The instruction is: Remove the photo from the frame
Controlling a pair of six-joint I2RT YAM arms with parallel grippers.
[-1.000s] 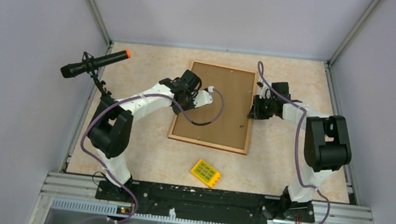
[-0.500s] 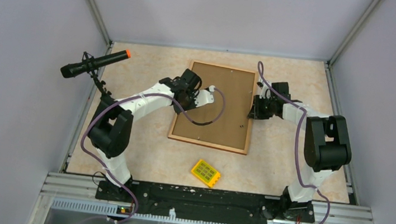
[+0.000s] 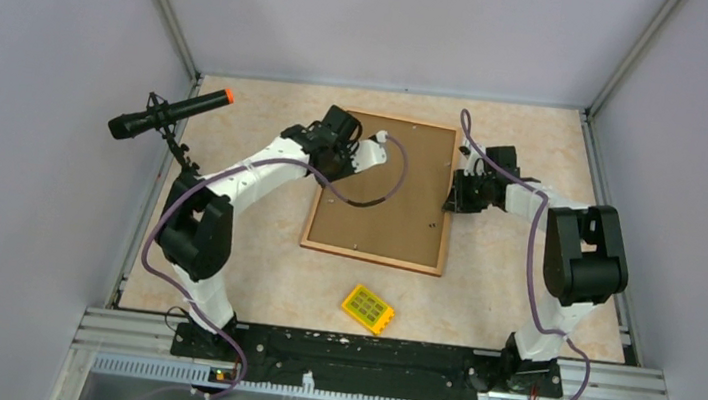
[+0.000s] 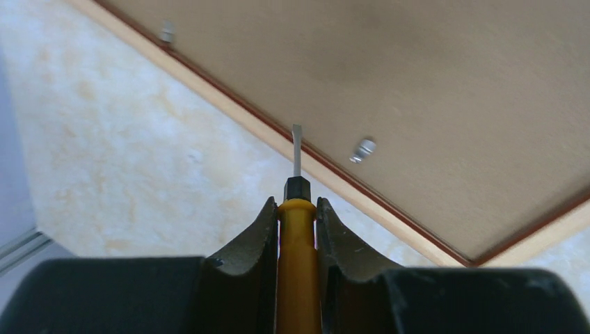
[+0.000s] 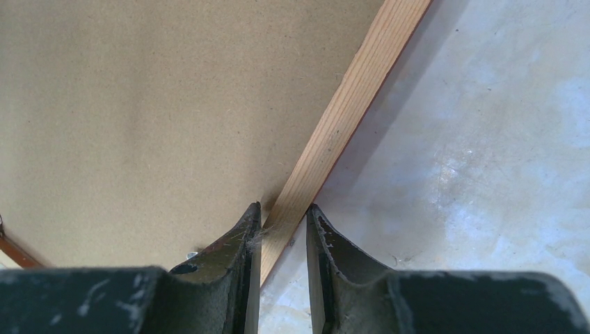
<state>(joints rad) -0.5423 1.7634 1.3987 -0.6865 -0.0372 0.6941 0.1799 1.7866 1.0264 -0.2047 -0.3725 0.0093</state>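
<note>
The frame [image 3: 400, 200] lies face down on the table with its brown fibreboard back up. The photo is hidden under it. My left gripper [image 3: 334, 147] is at the frame's left rim near its middle, shut on a yellow-handled screwdriver [image 4: 298, 264]. The screwdriver's flat tip [image 4: 297, 142] sits over the light wood rim [image 4: 327, 170], close to a small metal tab [image 4: 362, 149]. A second tab [image 4: 166, 31] sits farther along. My right gripper [image 3: 453, 193] is shut on the frame's right rim [image 5: 348, 104], one finger [image 5: 240, 233] over the backing board.
A small yellow block [image 3: 367, 308] lies on the table near the front. A black microphone [image 3: 167, 113] with an orange tip stands on a stand at the left wall. A purple cable [image 3: 381, 188] loops over the frame's back. Grey walls close the table in.
My left gripper has moved with the screwdriver from the middle of the frame's left side toward its far left corner. The right gripper and the frame have not moved.
</note>
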